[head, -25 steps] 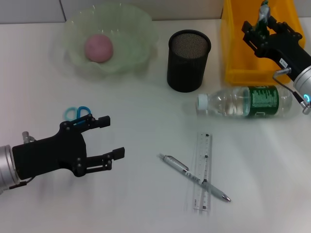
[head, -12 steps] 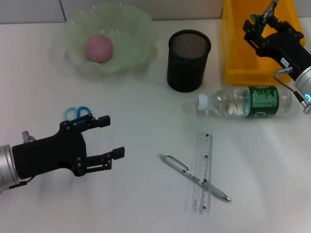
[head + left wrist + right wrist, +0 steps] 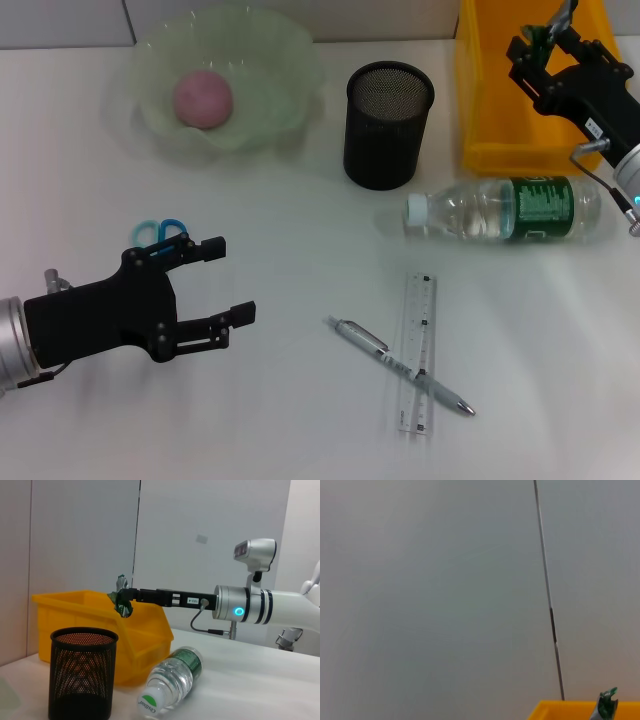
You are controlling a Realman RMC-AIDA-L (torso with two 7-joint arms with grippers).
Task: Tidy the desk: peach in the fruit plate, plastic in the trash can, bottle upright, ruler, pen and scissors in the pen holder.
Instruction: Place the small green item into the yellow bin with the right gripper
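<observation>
My right gripper [image 3: 531, 50] is shut on a crumpled green plastic [image 3: 548, 30] scrap, held above the yellow trash can [image 3: 492, 110]; the left wrist view shows the same plastic [image 3: 120, 585] over the bin [image 3: 95, 615]. The pink peach [image 3: 203, 98] lies in the pale green fruit plate [image 3: 270, 60]. A clear bottle [image 3: 505, 208] with a green label lies on its side. The pen [image 3: 400, 364] crosses the clear ruler [image 3: 419, 330] at front centre. Blue-handled scissors [image 3: 158, 233] lie just behind my open left gripper [image 3: 231, 279]. The black mesh pen holder [image 3: 388, 125] stands mid-table.
The bottle [image 3: 170, 682] lies just in front of the bin and to the right of the pen holder [image 3: 82, 675]. A grey wall runs behind the desk. The right wrist view shows only wall, the bin's rim [image 3: 570, 710] and the plastic's tip [image 3: 607, 703].
My right gripper has carried the plastic slightly farther back and to the right over the yellow bin. The left arm has not moved.
</observation>
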